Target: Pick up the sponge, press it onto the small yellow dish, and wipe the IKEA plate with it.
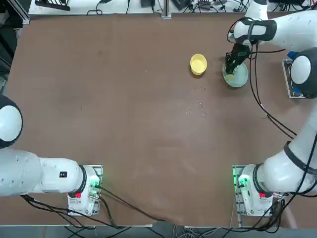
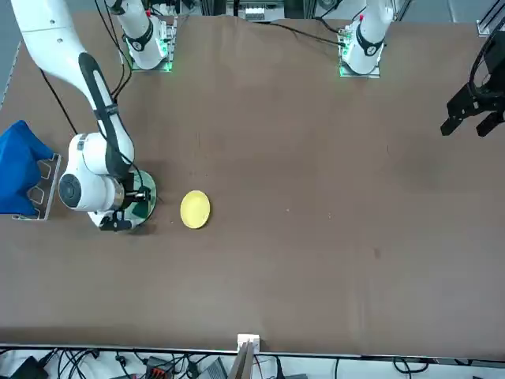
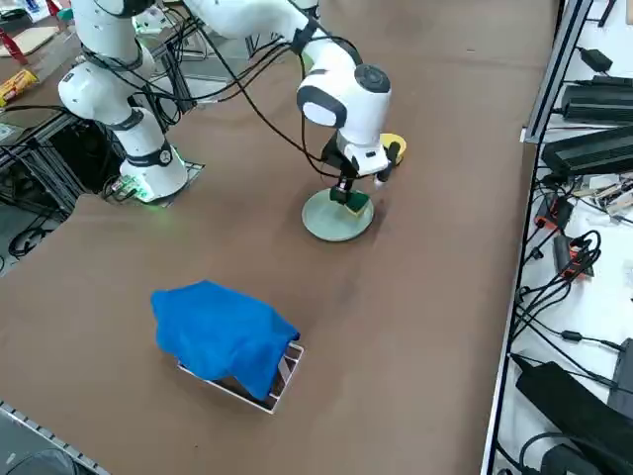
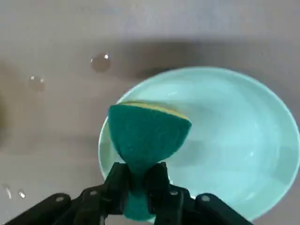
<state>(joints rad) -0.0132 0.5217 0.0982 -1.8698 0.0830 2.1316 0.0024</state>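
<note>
Over the IKEA plate (image 4: pixel 234 136), the sponge (image 4: pixel 147 133) is pinched hard around its middle by the right gripper (image 4: pixel 140 185), its jaws clenched on it. The foam is judged soft and light, since it is squeezed narrow between the fingers (image 4: pixel 119 180).

From overhead I look straight down on the whole table (image 1: pixel 124 139), the arm bases along the lower edge. My front camera sits across the table and faces the robot from above, so the bases lie along its upper edge. The side camera stands raised at the robot's right, looking diagonally across and somewhat nearer. The wrist camera is closest, peering past its own fingers. All four share the IKEA plate (image 1: pixel 237 77) (image 2: pixel 145 199) (image 3: pixel 336 217) (image 4: pixel 225 140); the small yellow dish (image 1: pixel 198 64) (image 2: pixel 195 209) (image 3: pixel 394 146) appears in three, though in the side view I think it's mostly hidden.
</note>
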